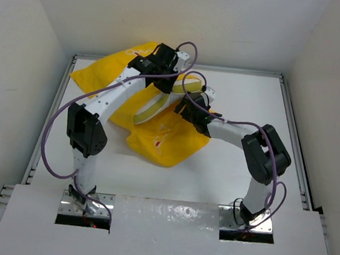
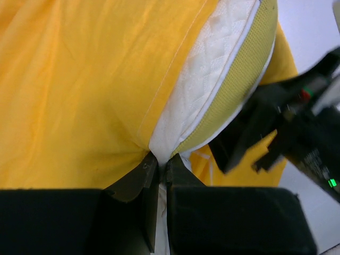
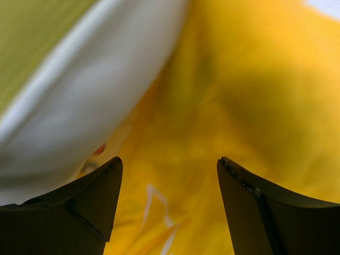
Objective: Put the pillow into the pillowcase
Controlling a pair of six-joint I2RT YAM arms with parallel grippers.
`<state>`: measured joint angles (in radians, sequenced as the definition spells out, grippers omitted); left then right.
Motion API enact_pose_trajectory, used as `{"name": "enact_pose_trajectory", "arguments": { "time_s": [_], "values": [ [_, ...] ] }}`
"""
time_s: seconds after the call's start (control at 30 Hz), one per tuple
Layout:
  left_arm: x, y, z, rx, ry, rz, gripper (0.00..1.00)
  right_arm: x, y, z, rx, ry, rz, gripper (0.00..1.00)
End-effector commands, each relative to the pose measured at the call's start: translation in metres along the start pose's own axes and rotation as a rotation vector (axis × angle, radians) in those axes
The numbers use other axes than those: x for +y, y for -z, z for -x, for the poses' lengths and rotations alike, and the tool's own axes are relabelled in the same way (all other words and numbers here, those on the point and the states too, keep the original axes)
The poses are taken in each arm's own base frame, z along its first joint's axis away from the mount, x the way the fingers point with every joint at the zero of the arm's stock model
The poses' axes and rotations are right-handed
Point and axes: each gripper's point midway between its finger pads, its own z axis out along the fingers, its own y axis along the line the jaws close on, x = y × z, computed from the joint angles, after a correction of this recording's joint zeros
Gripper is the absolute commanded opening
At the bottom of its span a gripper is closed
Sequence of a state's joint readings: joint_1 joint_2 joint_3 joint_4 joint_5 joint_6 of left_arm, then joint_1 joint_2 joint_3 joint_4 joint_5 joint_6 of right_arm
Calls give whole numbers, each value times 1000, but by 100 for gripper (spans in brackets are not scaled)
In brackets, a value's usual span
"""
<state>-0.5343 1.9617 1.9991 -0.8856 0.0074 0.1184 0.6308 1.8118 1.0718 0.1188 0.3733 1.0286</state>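
Step in hand: insertion, pillow point(image 2: 212, 69) seemingly partly inside pillowcase point(image 2: 79, 79). Left tool point(image 2: 159, 164): clamped on pillow middle. Right tool point(image 3: 167, 170): wide, empty. Next, you likely need it gripping the pillowcase hem.

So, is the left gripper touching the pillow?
Touching. The left wrist view shows the left gripper shut on the pillow at its pinched middle, beside the pillowcase.

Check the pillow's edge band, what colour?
Pale yellow-green band on the white quilted pillow; shows best in the left wrist view.
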Motion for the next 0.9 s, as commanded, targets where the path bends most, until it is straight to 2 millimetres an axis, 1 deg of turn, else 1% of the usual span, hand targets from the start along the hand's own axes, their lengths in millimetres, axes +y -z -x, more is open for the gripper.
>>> {"name": "enact_pose_trajectory", "arguments": {
  "time_s": [0.0,0.03,0.1,0.13,0.17,0.2,0.23,0.3,0.33,0.37,0.4,0.43,0.47,0.5,0.53,0.57,0.6,0.63,0.67,0.7,0.73,0.77,0.83,0.87],
  "values": [
    [-12,30,53,-187,26,-77,0,4,-16,24,-67,-50,5,72],
    [-15,30,53,-184,26,-96,0,6,-26,22,-61,-26,-5,72],
    [-21,31,54,-187,25,-133,0,9,-37,19,-46,-6,-6,71],
    [-23,31,53,-187,22,-140,0,11,-47,15,-32,-3,-11,71],
    [-24,32,53,-187,22,-148,0,11,-51,12,-25,-7,-17,70],
    [-24,31,52,-183,19,-153,0,13,-55,14,-32,-35,-22,69],
    [-26,33,51,-183,20,-162,0,5,-62,10,-25,-51,-42,68],
    [-30,34,49,-179,16,-183,0,-3,-67,9,-20,-98,-60,54],
    [-30,36,50,-183,17,-185,0,-11,-70,10,-17,-113,-71,45],
    [-27,35,48,-178,18,-175,0,-16,-70,12,-16,-123,-80,18],
    [-23,33,46,-172,20,-161,0,-27,-67,9,-7,-119,-101,7],
    [-15,29,42,-160,10,-122,0,-32,-60,18,-22,-126,-112,0],
    [-10,25,38,-148,3,-97,0,-53,-53,8,-2,-117,-143,0],
    [-4,21,34,-135,-2,-72,0,-51,-49,16,-26,-113,-104,0],
    [4,11,21,-98,-14,-28,0,-46,-35,30,-30,-124,-39,0],
    [8,6,15,-79,-25,-7,0,-63,-25,16,0,-107,-28,0],
    [12,-1,10,-69,-32,12,0,-55,-17,28,-30,-62,47,0],
    [17,-12,-7,-26,-39,31,0,-52,-7,28,-5,-32,106,0],
    [22,-17,-13,-9,-43,56,0,-47,13,36,-18,6,160,0],
    [25,-23,-18,0,-46,64,0,-46,23,37,-18,104,191,0],
    [27,-29,-27,24,-59,72,0,-45,32,37,-13,147,216,0],
    [27,-33,-31,32,-68,71,0,-41,49,38,-10,197,262,0],
    [26,-42,-40,49,-94,55,0,-42,60,41,-2,190,314,0],
    [25,-46,-40,45,-102,51,0,-38,69,37,10,169,378,0]
  ]
}}
